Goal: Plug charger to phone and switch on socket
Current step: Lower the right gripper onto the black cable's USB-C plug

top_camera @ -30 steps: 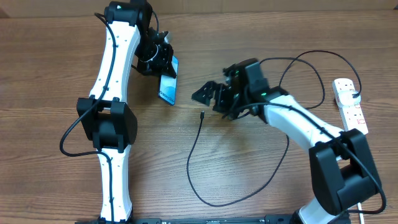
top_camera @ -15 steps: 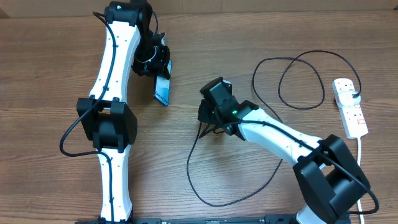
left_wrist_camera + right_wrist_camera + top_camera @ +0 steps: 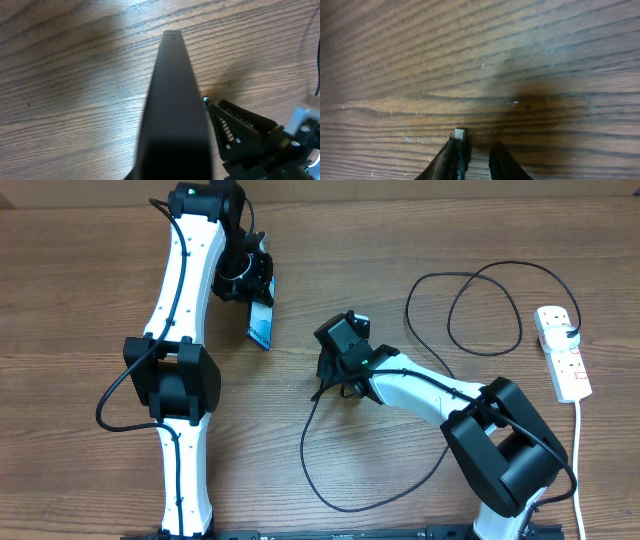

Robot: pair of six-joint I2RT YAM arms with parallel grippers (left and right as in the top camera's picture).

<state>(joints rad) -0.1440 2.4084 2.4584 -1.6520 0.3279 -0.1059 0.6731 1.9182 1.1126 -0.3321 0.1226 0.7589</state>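
My left gripper [image 3: 250, 284] is shut on the phone [image 3: 261, 325] and holds it tilted on edge above the table. In the left wrist view the phone [image 3: 172, 110] shows as a dark slab running up the middle. The charger [image 3: 312, 442] is a thin black cable looping over the table. Its small plug tip [image 3: 460, 134] lies on the wood against my right gripper's left finger, with a gap to the other finger. My right gripper [image 3: 475, 152] points down over that tip [image 3: 326, 377], its jaws narrowly apart. The white socket [image 3: 563, 352] lies at the far right.
The charger's cable makes a second loop [image 3: 480, 310] near the socket, where its black plug [image 3: 572, 333] sits. The socket's white cord [image 3: 580, 450] runs towards the front edge. From the left wrist view my right gripper [image 3: 245, 132] sits close to the phone's right.
My right gripper came down onto the charger's plug tip and its jaws narrowed from wide open. The left gripper turned the phone more on edge a second ago, then held still.
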